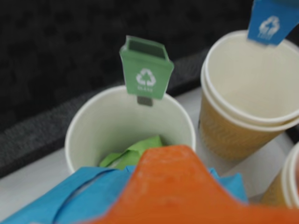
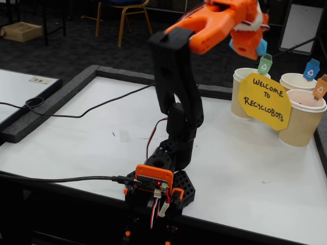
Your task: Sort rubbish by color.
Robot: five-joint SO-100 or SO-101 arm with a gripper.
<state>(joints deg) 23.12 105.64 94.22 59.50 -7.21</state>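
Observation:
In the wrist view my orange gripper (image 1: pixel 163 186) fills the lower edge and is shut on the light blue paper bundle (image 1: pixel 79 196). The bundle hangs just above the near rim of the green-tagged cup (image 1: pixel 93 126). The light green bundle (image 1: pixel 135 151) lies inside that cup. The blue-tagged cup (image 1: pixel 247 88) stands to the right and looks empty. In the fixed view the gripper (image 2: pixel 250 45) is raised above the cups at the right, with a bit of the blue bundle (image 2: pixel 261 48) showing beside it.
A yellow "Welcome to Recyclobots" sign (image 2: pixel 265 99) leans in front of three beige cups: green-tagged (image 2: pixel 242 97), blue-tagged (image 2: pixel 296 80) and orange-tagged (image 2: pixel 304 122). A black raised border (image 2: pixel 61 97) rims the white table. Cables (image 2: pixel 87 109) run across the left part of the table.

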